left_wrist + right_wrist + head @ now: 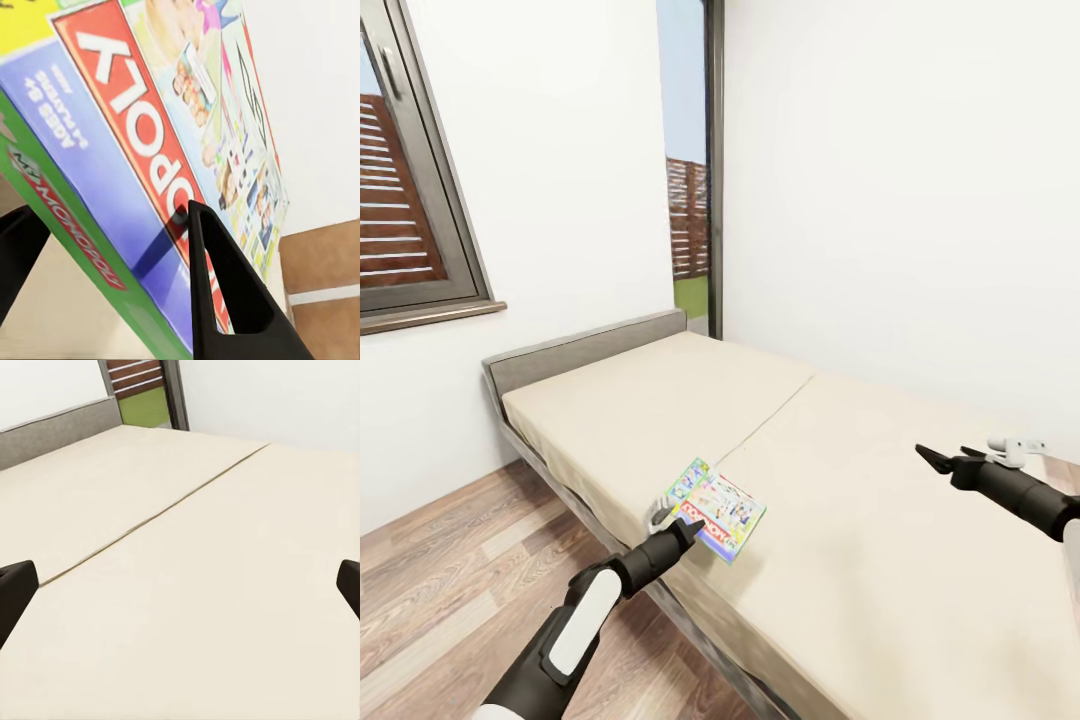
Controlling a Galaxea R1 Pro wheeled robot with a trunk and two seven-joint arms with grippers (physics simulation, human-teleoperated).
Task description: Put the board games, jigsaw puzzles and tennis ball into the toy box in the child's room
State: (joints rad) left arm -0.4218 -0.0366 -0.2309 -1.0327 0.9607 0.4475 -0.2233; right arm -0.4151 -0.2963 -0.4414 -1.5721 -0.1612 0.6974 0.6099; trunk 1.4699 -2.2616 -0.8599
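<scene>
We have the left gripper point(682, 528) clamped on the near edge of the Monopoly box point(718, 505) at the bed's point(880, 560) near-left edge, tilting it up for the carry, while the right gripper point(945, 460) hovers spread and empty over the mattress as a spare.

In the left wrist view the board game point(150, 150) runs off the picture's edges, so its full outline is lost. In the head view its print is too small to read. The bed point(880, 560) is cut off at the lower right. The right claw point(180, 585) shows fingertips only, at the frame's sides.
</scene>
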